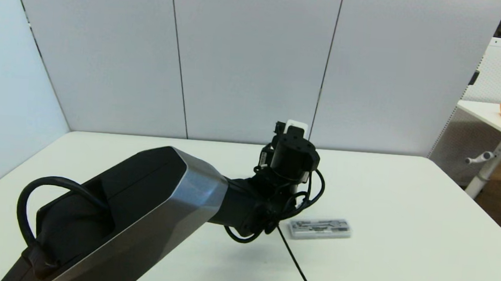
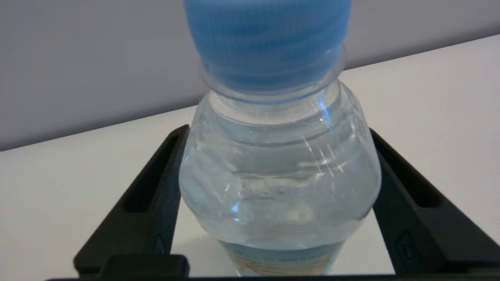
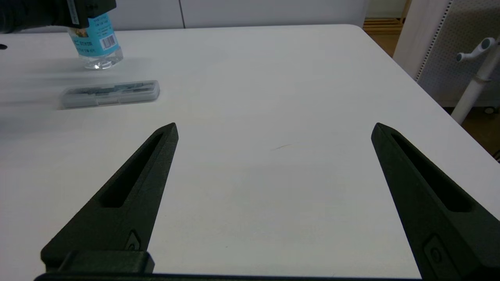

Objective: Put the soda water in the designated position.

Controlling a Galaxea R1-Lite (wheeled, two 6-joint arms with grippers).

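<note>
Left gripper (image 2: 279, 203) has its two black fingers (image 2: 144, 203) opening on both sides of the soda water (image 2: 279, 171), just under the bottle's shoulder, so it's letting go. Bottle's upright, base on or just above the white table (image 3: 273, 97) (can't tell which), right beside the flat grey case (image 3: 111, 93). Right gripper (image 3: 273, 132) sits spread wide over bare tabletop, holding nothing.
</note>
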